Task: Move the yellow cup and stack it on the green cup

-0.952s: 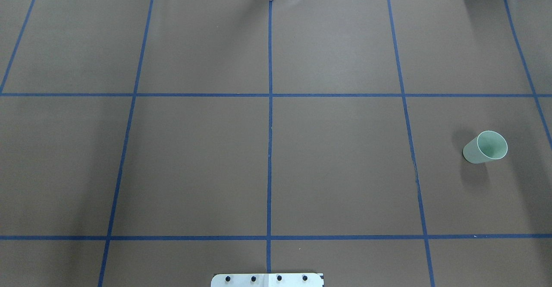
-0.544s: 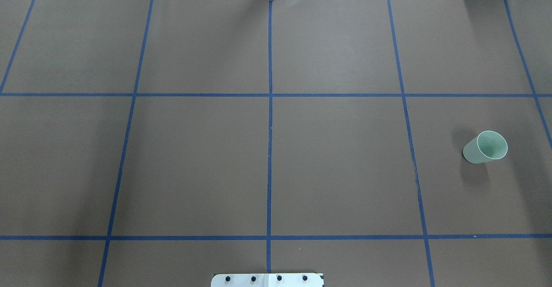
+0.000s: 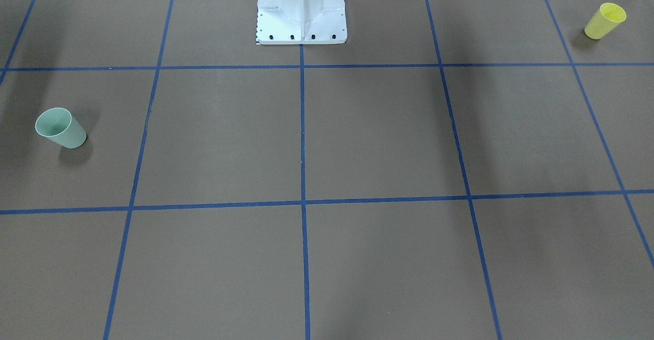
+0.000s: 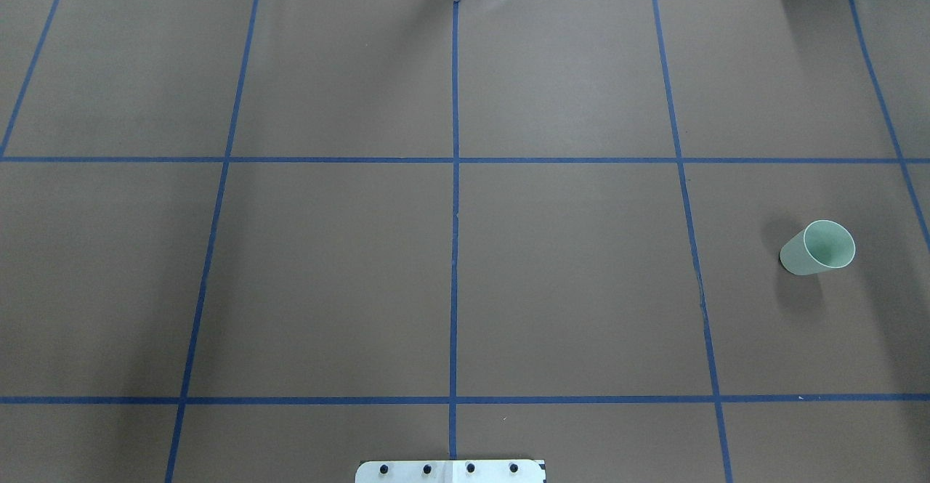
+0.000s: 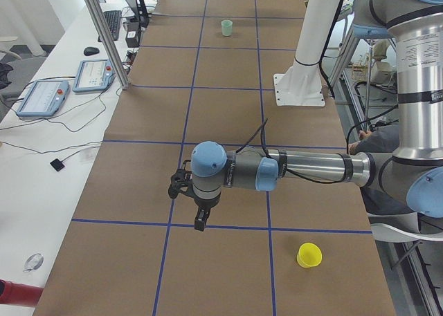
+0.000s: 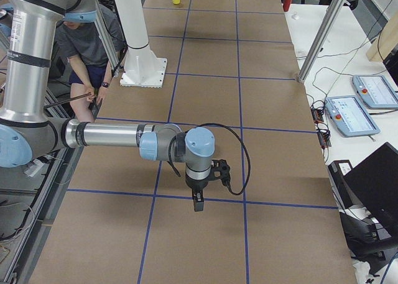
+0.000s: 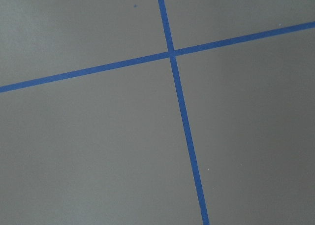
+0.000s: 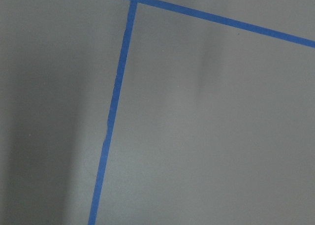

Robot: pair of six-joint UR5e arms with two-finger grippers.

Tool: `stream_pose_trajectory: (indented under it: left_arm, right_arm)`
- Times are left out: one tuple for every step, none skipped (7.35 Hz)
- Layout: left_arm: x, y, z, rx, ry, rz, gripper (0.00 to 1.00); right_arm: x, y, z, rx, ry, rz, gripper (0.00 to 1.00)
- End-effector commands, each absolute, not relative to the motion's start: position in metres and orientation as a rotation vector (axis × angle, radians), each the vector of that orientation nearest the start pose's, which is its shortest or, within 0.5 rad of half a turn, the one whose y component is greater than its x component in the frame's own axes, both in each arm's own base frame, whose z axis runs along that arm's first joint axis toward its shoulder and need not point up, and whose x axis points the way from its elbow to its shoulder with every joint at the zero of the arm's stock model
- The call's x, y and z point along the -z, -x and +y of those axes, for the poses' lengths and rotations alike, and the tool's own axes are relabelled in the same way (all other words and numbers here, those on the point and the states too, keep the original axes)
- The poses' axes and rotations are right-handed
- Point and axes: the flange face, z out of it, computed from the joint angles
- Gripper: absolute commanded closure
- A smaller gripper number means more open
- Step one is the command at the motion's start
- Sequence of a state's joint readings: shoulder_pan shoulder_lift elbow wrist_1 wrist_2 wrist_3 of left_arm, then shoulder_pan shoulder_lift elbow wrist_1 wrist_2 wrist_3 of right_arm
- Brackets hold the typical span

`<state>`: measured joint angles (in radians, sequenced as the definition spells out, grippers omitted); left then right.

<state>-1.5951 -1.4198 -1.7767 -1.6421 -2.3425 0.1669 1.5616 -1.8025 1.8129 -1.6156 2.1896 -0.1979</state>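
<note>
Both yellow cup and green cup stand upright, mouths up.

Table covering: brown sheet, laid flat and marked into rectangles by blue tape lines.
Side bench: white, set along the table's long edge.
Teach pendants: two, laid side by side on the bench, with cables trailed across it.
Keyboard and mouse: placed further along the bench.
Aluminium post: stood at the bench edge.
Laptop: black, kept on the bench.
Person: grey-shirted, seated beside the table.
</note>
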Motion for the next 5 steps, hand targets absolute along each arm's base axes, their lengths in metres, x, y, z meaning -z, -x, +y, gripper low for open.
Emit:
stream_pose_trajectory:
  left_arm:
    - [-0.602,0.075,-0.447,-0.226,-0.297,0.747,0.0]
    - [-0.587,0.075,-0.461,-0.273,-0.415,0.727,0.0]
    - [-0.577,0.076,-0.48,-0.292,-0.471,0.721,0.0]
    - [-0.575,0.075,-0.492,-0.276,-0.475,0.734,0.0]
    - [-0.564,0.075,-0.499,-0.206,-0.47,0.75,0.0]
  right_arm:
    - [-0.656,-0.072,-0.392,0.19,-0.026,-0.619,0.0]
    - [-0.656,-0.072,-0.392,0.19,-0.027,-0.619,0.0]
    - [-0.656,-0.072,-0.392,0.19,-0.027,-0.621,0.0]
    - [-0.656,-0.072,-0.392,0.192,-0.028,-0.619,0.0]
    - [-0.657,-0.072,-0.391,0.191,-0.025,-0.62,0.0]
